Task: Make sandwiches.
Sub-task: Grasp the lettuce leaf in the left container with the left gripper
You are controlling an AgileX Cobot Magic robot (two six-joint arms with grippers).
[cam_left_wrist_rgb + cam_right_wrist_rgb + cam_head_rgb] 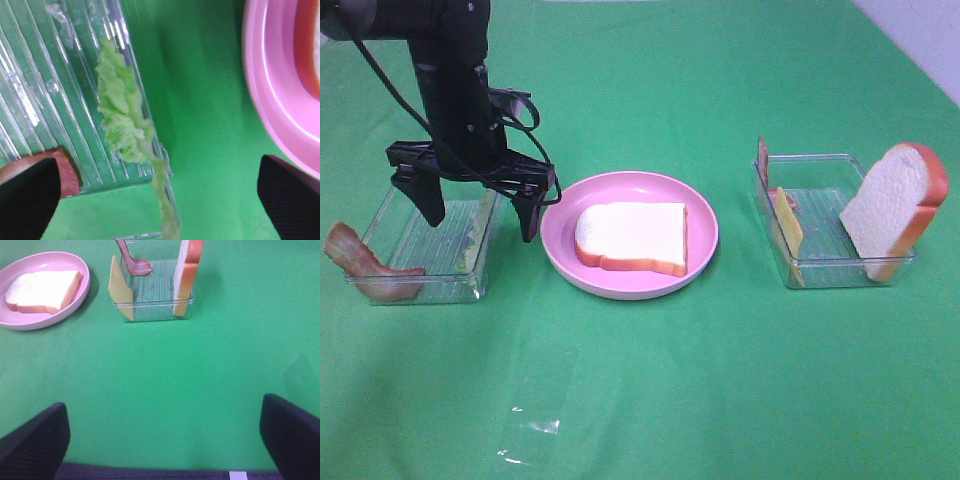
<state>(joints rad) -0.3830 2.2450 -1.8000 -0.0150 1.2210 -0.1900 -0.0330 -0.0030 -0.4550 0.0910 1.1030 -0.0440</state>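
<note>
The left fingers [430, 200] [27, 200] stand wide apart and empty, straddling one wall of a clear tray [420, 250]. The lettuce [478, 235] [122, 120] leans on that wall between them. Past the outer finger a bacon strip [360, 262] hangs over the tray's corner. Beside the inner finger a pink plate [705, 235] carries one flat bread slice [632, 238].

The right fingers [35, 440] are also spread and empty over the green worktop [165, 380]. Well ahead of them a second tray [155, 307] holds cheese [120, 287], more bacon [134, 262] and an upright bread slice [186, 275].

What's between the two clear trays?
The exterior high view shows the pink plate between the left tray and the right tray, with one white bread slice lying flat on it. Otherwise only green cloth.
</note>
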